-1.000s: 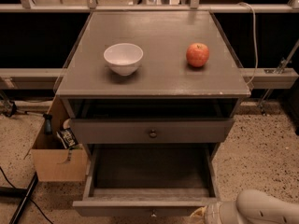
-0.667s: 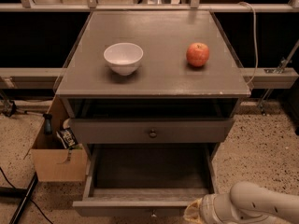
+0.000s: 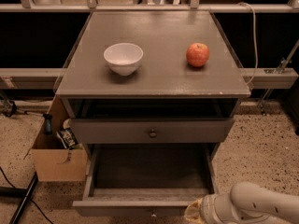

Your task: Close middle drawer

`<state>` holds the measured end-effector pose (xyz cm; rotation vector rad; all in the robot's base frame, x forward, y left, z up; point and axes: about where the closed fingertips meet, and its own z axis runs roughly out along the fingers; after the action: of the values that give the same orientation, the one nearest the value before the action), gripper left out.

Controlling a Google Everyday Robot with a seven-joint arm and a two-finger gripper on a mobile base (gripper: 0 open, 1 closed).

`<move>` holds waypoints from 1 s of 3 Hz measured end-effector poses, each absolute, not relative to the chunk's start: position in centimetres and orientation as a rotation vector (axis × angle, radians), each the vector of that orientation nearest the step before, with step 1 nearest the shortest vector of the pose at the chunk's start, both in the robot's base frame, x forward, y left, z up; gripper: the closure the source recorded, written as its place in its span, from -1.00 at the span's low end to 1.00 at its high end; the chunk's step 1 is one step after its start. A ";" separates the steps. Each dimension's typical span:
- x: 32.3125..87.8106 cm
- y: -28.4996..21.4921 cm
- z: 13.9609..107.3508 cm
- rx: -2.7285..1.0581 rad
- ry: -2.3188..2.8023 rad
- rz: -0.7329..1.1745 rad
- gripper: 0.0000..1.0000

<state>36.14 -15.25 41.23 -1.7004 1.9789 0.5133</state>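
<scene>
The middle drawer [image 3: 149, 207] is pulled far out of the grey cabinet. Its empty inside shows, and its small dark knob [image 3: 153, 213] sits at the bottom edge of the view. The uppermost drawer [image 3: 117, 130] above it has its own round knob [image 3: 153, 134] and stands nearly flush with the cabinet. The lowest drawer is hidden. My gripper [image 3: 194, 212] comes in from the bottom right on a white arm [image 3: 261, 204]. Its tip is at the right end of the open drawer's front.
A white bowl [image 3: 123, 58] and a red apple [image 3: 197, 54] stand on the cabinet top [image 3: 159, 78]. An open cardboard box [image 3: 58, 162] with tools stands on the floor against the cabinet's left side. A cable [image 3: 18, 197] lies at the lower left. Speckled floor lies to the right.
My arm has moved left along the bottom edge, bringing the gripper up to the right end of the open drawer's front. The drawer has not visibly moved.
</scene>
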 end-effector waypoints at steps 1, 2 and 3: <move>36.1 -15.0 41.1 -1.701 1.986 0.509 -0.46; 36.2 -15.1 40.4 -1.680 2.010 0.533 -0.93; 36.4 -15.2 40.4 -1.677 2.011 0.529 -0.30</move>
<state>36.43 -15.22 40.35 -1.6771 2.0110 0.5288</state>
